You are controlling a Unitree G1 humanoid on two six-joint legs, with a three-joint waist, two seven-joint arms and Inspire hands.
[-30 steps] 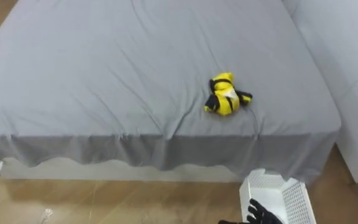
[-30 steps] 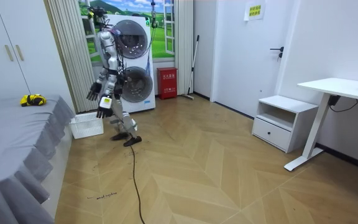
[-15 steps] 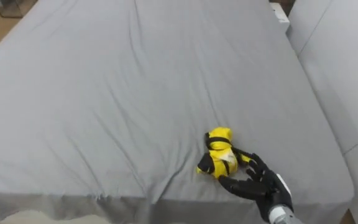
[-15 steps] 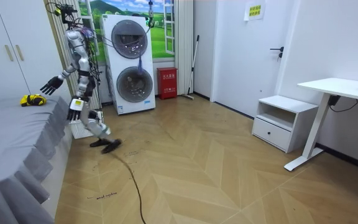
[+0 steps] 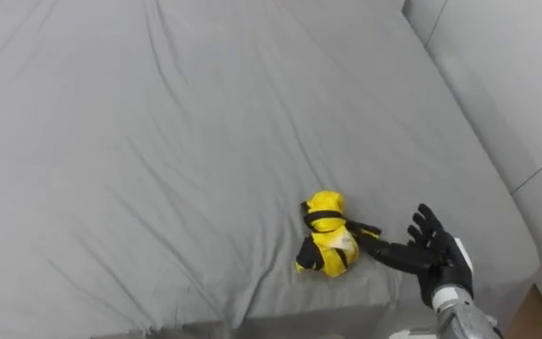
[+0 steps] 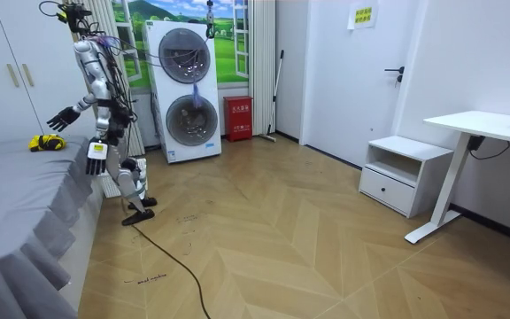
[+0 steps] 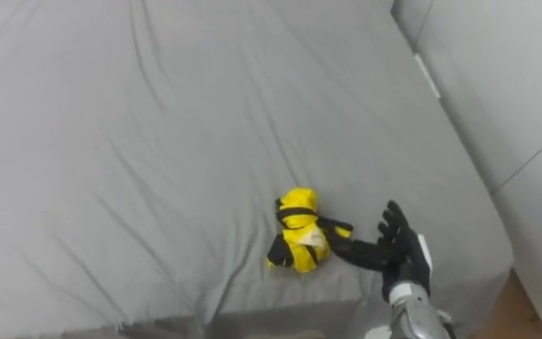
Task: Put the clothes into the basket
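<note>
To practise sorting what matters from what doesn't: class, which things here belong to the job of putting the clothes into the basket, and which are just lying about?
Job: clothes, lying on the bed; basket; right hand, open beside the clothes.
Lying about: washers; red box; cabinet; desk.

So the right hand (image 5: pixel 438 256) sits at 5 o'clock, arm stretched out, fingers spread wide and pointing toward 12 o'clock. The left hand (image 6: pixel 95 159) hangs low by the hip.
</note>
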